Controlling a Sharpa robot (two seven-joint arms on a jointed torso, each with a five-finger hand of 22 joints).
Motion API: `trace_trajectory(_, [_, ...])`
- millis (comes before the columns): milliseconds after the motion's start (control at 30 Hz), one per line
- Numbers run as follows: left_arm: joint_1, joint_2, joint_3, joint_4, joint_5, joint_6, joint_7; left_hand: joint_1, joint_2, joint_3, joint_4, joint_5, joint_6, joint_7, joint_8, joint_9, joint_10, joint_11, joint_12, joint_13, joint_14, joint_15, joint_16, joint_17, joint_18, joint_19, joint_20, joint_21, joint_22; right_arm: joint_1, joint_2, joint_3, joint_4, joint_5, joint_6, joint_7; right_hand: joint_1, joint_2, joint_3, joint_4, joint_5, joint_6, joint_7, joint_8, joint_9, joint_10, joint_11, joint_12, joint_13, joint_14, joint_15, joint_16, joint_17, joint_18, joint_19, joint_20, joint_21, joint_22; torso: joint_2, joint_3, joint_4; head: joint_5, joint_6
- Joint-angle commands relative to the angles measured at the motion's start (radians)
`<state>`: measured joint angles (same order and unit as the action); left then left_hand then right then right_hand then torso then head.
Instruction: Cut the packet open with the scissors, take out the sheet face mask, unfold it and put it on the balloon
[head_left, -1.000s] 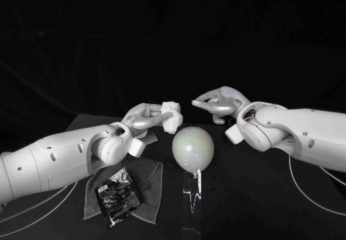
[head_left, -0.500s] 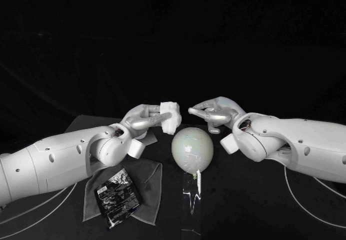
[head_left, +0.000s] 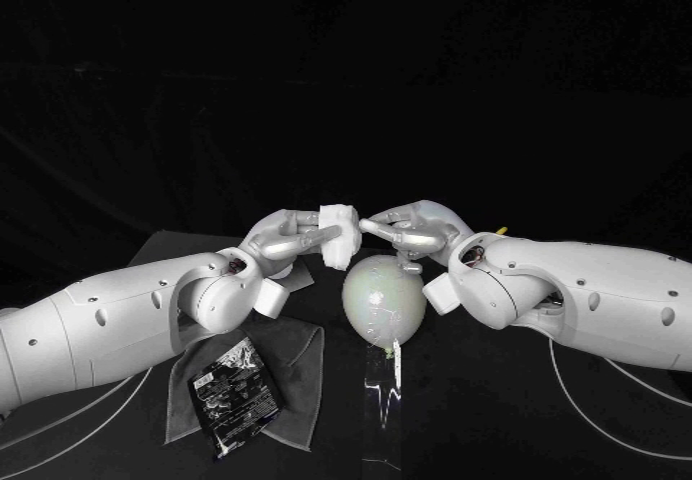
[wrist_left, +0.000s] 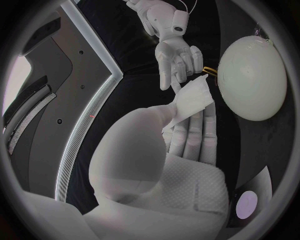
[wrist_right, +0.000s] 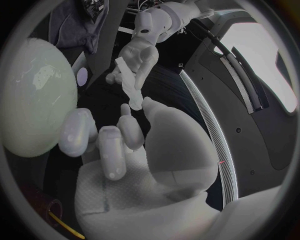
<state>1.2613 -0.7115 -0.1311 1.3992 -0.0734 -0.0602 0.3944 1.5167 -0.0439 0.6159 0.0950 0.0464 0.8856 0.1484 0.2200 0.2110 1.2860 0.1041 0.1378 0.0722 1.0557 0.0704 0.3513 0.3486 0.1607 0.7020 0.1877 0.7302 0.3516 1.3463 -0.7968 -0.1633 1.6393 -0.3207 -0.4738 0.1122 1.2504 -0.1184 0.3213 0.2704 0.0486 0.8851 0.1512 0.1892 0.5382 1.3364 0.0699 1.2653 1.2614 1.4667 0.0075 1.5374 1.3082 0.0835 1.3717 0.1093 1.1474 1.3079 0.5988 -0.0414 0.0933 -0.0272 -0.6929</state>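
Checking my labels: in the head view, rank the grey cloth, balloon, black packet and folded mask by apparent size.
Largest: grey cloth.
Then balloon and packet, about alike; packet lies nearer.
Smallest: folded mask.

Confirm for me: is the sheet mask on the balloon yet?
No, the left hand grips the mask, folded, beside the balloon, whose surface shows bare.

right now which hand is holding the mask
The left hand: it pinches the folded white mask near the balloon. The right hand, close by, has not gripped it.
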Motion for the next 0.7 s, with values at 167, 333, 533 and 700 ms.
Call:
trace_trajectory(167, [0.001, 0.000, 0.002, 0.005, 0.003, 0.024, 0.005, -0.012, 0.000, 0.059, -0.062, 0.002, -0.004, -0.001, -0.004, -0.001, 0.007, -0.013, 0.006, 0.002, -0.009, 0.000, 0.006, 0.003, -0.016, -0.006, 0.000, 0.007, 0.004, -0.002, 0.009, 0.000, -0.011, 0.047, 0.046, 0.024, 0.011, -0.003, -0.009, 0.000, 0.004, -0.003, 0.006, -0.007, -0.002, 0.001, 0.004, 0.006, 0.002, 0.071, -0.003, 0.002, 0.143, 0.002, 0.004, 0.000, -0.005, 0.148, 0.000, 0.0001, -0.0002, 0.001, 0.001])
trace_trajectory(333, [0.000, -0.001, 0.002, 0.007, 0.002, 0.026, 0.006, -0.015, 0.000, 0.061, -0.066, 0.002, -0.004, -0.001, -0.005, -0.002, 0.006, -0.014, 0.007, 0.002, -0.010, 0.000, 0.008, 0.005, -0.015, -0.008, 0.000, 0.011, 0.006, -0.002, 0.012, 0.000, -0.016, 0.049, 0.049, 0.021, 0.012, -0.002, -0.010, 0.001, 0.004, -0.002, 0.006, -0.007, -0.002, 0.001, 0.004, 0.006, 0.003, 0.072, -0.003, 0.003, 0.144, 0.002, 0.004, 0.000, -0.003, 0.148, 0.000, -0.0001, -0.0007, 0.001, 0.001])
trace_trajectory(533, [0.000, -0.002, 0.002, 0.008, 0.001, 0.026, 0.008, -0.019, 0.000, 0.063, -0.070, 0.002, -0.002, 0.000, -0.005, -0.002, 0.006, -0.014, 0.010, 0.002, -0.011, -0.001, 0.011, 0.008, -0.014, -0.011, 0.001, 0.016, 0.010, -0.003, 0.013, 0.000, -0.022, 0.048, 0.051, 0.013, 0.012, -0.001, -0.010, 0.001, 0.004, -0.002, 0.006, -0.007, -0.003, 0.001, 0.004, 0.006, 0.003, 0.072, -0.003, 0.003, 0.144, 0.002, 0.004, 0.000, -0.004, 0.148, -0.001, -0.0003, 0.0000, 0.000, 0.002])
trace_trajectory(700, [0.000, -0.002, 0.002, 0.009, 0.001, 0.026, 0.009, -0.020, 0.001, 0.063, -0.071, 0.002, -0.002, 0.001, -0.005, -0.002, 0.006, -0.014, 0.011, 0.002, -0.011, -0.001, 0.012, 0.008, -0.014, -0.011, 0.001, 0.018, 0.011, -0.005, 0.016, 0.000, -0.024, 0.044, 0.059, 0.006, 0.017, 0.001, -0.013, 0.002, 0.004, 0.002, 0.005, -0.007, -0.004, 0.002, 0.004, 0.008, 0.005, 0.072, -0.003, 0.003, 0.144, 0.003, 0.004, 0.000, -0.005, 0.148, -0.001, 0.0000, -0.0003, 0.001, 0.003])
